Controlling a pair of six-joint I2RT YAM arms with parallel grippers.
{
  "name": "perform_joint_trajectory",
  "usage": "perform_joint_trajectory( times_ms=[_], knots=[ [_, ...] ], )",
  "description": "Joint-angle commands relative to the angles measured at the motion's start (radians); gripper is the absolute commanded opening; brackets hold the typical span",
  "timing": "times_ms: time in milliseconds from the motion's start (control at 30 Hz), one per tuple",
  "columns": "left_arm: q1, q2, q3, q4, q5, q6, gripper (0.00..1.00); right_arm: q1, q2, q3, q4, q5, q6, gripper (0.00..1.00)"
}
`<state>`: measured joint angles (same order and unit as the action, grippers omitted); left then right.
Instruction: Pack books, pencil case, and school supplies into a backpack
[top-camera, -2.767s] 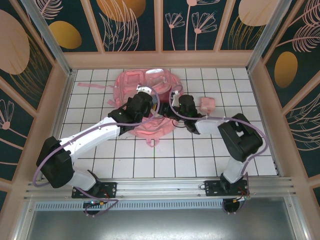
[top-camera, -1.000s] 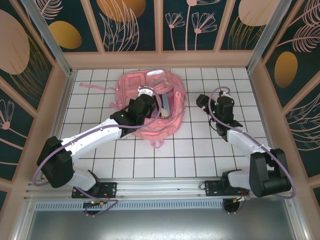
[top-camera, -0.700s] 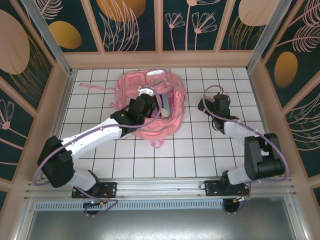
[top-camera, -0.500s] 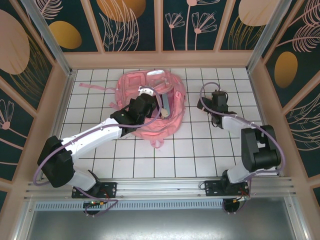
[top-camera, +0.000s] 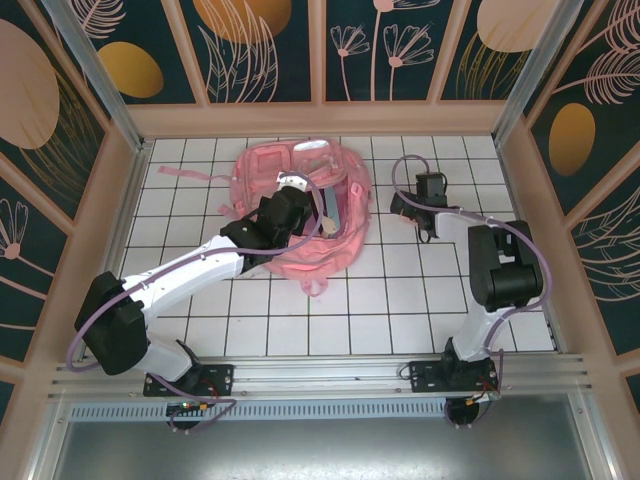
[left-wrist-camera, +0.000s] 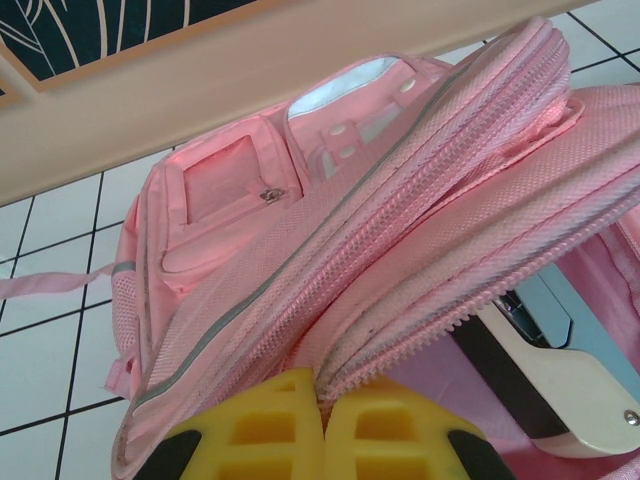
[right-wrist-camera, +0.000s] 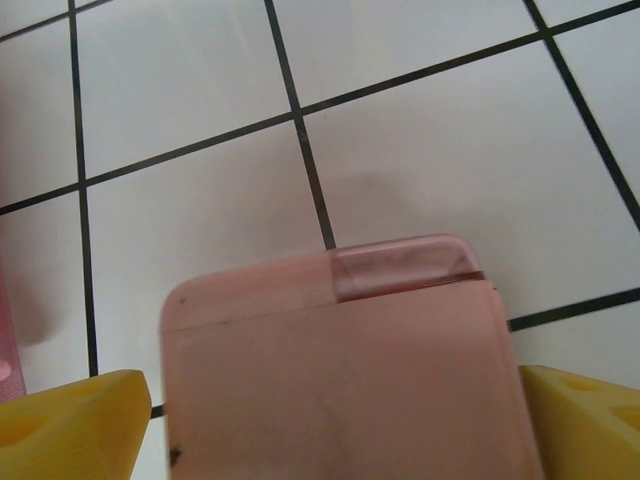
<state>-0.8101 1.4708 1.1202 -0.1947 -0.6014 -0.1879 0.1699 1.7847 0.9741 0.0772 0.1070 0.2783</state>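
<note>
Left gripper (top-camera: 300, 207) is clamped shut on the zipper rim of the backpack (top-camera: 268, 165), upper centre of the top view. The pack lies flat, long axis roughly top-to-bottom, opening on its right side. Right gripper (right-wrist-camera: 330, 385) has its jaws wide, straddling the pink squarish item (right-wrist-camera: 340, 380) over the tiled table (right-wrist-camera: 420, 130), right of the pack. The item's long axis runs up-frame, rounded end up. Whether it is actually gripped: not yet.
</note>
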Motion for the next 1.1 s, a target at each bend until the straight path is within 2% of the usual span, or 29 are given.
perform_joint_trajectory(
  times_ms=[0, 167, 267, 467, 833, 1067],
  knots=[
    [0.006, -0.007, 0.055, 0.077, -0.009, -0.023, 0.0, -0.006, 0.046, 0.064, -0.085, -0.015, -0.013, 0.85],
    [0.006, -0.006, 0.055, 0.077, -0.008, -0.023, 0.0, 0.006, 0.049, 0.069, -0.111, 0.023, -0.017, 0.84],
    [0.007, -0.004, 0.055, 0.077, -0.006, -0.023, 0.0, 0.012, 0.038, 0.063, -0.11, 0.045, -0.026, 0.77],
    [0.005, -0.003, 0.055, 0.077, -0.008, -0.025, 0.0, 0.035, -0.055, 0.005, -0.069, 0.051, -0.02, 0.76],
    [0.006, -0.003, 0.055, 0.077, -0.005, -0.03, 0.0, 0.047, -0.179, -0.06, -0.045, -0.029, 0.016, 0.75],
    [0.006, 0.014, 0.078, 0.065, -0.018, -0.038, 0.0, 0.129, -0.42, -0.192, 0.088, -0.15, 0.094, 0.75]
  ],
)
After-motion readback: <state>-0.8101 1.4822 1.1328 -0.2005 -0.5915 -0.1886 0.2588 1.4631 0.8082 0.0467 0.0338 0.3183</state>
